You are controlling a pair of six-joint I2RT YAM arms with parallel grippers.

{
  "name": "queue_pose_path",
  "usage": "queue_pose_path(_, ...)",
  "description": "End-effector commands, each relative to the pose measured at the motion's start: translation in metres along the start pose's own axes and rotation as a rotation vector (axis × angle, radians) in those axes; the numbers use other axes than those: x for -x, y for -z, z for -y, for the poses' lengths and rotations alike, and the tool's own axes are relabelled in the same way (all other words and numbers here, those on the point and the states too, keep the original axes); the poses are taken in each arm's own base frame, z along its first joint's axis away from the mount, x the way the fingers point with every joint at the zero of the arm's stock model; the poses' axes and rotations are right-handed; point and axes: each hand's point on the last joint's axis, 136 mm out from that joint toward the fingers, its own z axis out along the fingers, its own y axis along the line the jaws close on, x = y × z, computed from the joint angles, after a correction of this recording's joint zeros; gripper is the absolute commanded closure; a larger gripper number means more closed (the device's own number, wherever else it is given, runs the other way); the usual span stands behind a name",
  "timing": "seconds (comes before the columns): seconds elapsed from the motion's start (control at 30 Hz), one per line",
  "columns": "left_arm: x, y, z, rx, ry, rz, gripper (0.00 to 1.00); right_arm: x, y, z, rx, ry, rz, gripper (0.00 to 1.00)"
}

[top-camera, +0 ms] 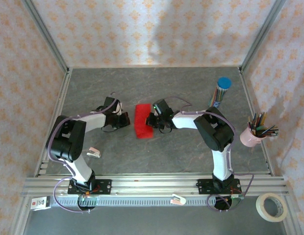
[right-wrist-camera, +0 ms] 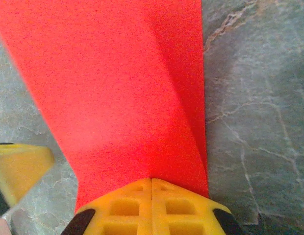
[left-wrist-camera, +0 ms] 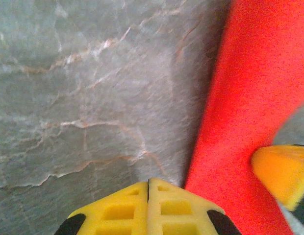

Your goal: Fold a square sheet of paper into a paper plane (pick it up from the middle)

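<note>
left gripper (left-wrist-camera: pixel 148 187): jaws pressed flat together with nothing between them; the yellow pads meet along one seam at the bottom middle of the left wrist view.
left tip: over bare grey table, just beside the left edge of the red paper; I cannot tell whether it touches that edge.
right gripper (right-wrist-camera: pixel 152 185): jaws closed the same way, with the yellow pads meeting at the bottom middle of the right wrist view.
right tip: against the near end of the red paper, which runs right up to the pads; I cannot tell whether any fold is nipped between them.
square sheet of paper (top-camera: pixel 143 121): bright red, lying on the table in the middle of the overhead view, between the two grippers. From above it is folded into an oblong, taller than it is wide.
crease: in the right wrist view a fold line runs down the right part of the sheet, and the strip to its right looks darker.
table (top-camera: pixel 191 156): grey, veined like marble.
tube of coloured pencils (top-camera: pixel 221 90): blue cap, upper right of the overhead view, well apart from the paper.
pink cup (top-camera: pixel 253 134): holds pencils, at the right edge of the table.
roll of tape (top-camera: pixel 272 206): lower right corner, on the near side of the rail.
</note>
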Motion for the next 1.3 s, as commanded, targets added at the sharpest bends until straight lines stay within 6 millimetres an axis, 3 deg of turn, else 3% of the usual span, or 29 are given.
queue_pose_path(0.0, 0.014, 0.014, 0.047, -0.197, -0.02, 0.053, 1.0, -0.077, 0.002, 0.151, -0.522, -0.08, -0.205, 0.97)
queue_pose_path(0.17, 0.008, 0.005, 0.078, -0.288, -0.036, 0.027, 1.0, -0.076, 0.001, 0.148, -0.509, -0.078, -0.205, 0.97)
queue_pose_path(0.4, 0.001, -0.027, 0.073, -0.249, -0.012, -0.035, 1.0, -0.079, 0.001, 0.152, -0.518, -0.078, -0.214, 0.97)
queue_pose_path(0.53, -0.003, -0.037, 0.055, -0.187, 0.01, -0.048, 1.0, -0.081, 0.001, 0.154, -0.526, -0.08, -0.216, 0.97)
queue_pose_path(0.7, -0.006, -0.045, 0.005, -0.132, 0.113, -0.02, 1.0, -0.082, 0.002, 0.162, -0.564, -0.077, -0.22, 0.97)
queue_pose_path(0.77, -0.002, -0.043, -0.011, -0.11, 0.145, -0.005, 1.0, -0.081, 0.004, 0.165, -0.584, -0.073, -0.213, 0.97)
queue_pose_path(0.9, 0.019, -0.026, -0.018, -0.074, 0.135, 0.058, 1.0, -0.08, 0.005, 0.166, -0.585, -0.071, -0.21, 0.97)
queue_pose_path(1.0, 0.038, -0.009, -0.006, -0.107, 0.112, 0.121, 1.0, -0.078, 0.004, 0.164, -0.578, -0.072, -0.206, 0.97)
queue_pose_path(1.07, 0.043, 0.001, 0.016, -0.189, 0.092, 0.141, 1.0, -0.077, 0.003, 0.162, -0.572, -0.076, -0.205, 0.97)
queue_pose_path(1.17, 0.039, 0.008, 0.051, -0.293, 0.058, 0.147, 1.0, -0.075, 0.002, 0.159, -0.563, -0.076, -0.199, 0.97)
queue_pose_path(1.27, 0.03, 0.0, 0.069, -0.31, 0.037, 0.123, 1.0, -0.075, 0.001, 0.159, -0.56, -0.077, -0.201, 0.97)
